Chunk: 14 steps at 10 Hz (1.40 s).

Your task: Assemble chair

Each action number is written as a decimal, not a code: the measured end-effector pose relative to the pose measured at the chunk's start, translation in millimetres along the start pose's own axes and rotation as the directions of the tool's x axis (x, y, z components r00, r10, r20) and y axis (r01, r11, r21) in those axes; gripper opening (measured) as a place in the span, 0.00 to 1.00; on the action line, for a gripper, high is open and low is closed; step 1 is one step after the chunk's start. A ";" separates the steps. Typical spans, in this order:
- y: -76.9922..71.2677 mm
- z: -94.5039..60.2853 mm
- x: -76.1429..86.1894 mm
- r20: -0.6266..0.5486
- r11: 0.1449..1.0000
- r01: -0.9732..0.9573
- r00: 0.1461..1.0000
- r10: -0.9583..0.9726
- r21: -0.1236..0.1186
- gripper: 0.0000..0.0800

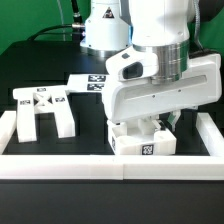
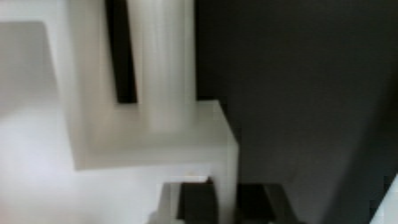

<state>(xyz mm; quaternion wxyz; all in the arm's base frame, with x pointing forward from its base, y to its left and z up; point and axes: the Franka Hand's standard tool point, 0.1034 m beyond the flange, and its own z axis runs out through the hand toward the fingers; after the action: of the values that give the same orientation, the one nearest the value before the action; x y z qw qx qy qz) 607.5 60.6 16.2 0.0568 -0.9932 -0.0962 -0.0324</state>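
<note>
A white chair part [image 1: 143, 143] with square tags on its front stands near the table's front edge, right of centre in the exterior view. My gripper [image 1: 160, 125] comes down on it from above, and the wide white hand hides the back of its top. In the wrist view the same part [image 2: 160, 130] shows blurred, as a white block with a long bar and a dark slot. My gripper [image 2: 226, 192] is shut on a thin white edge of it, with a dark finger [image 2: 189, 203] on either side. A second white chair part [image 1: 40, 108], tagged and two-legged, lies at the exterior view's left.
The marker board [image 1: 92, 83] lies flat on the black table behind the parts. A long white rail [image 1: 100, 166] edges the table's front, just in front of the held part, and continues up the right side. The robot's base [image 1: 100, 30] stands at the back.
</note>
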 end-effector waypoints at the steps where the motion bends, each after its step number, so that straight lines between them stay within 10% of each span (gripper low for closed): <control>1: 0.0 0.0 0.1 0.000 1.000 0.000 1.000 0.000 0.000 0.05; 8: -8.0 2.5 9.8 -0.013 0.991 -0.131 0.991 0.132 0.005 0.05; 14: -42.7 0.8 50.0 -0.042 0.981 -0.194 0.980 0.194 0.023 0.05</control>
<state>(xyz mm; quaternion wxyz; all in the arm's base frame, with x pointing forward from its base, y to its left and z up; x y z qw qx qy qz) 648.2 111.7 23.8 0.0709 -0.9964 0.0021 -0.0474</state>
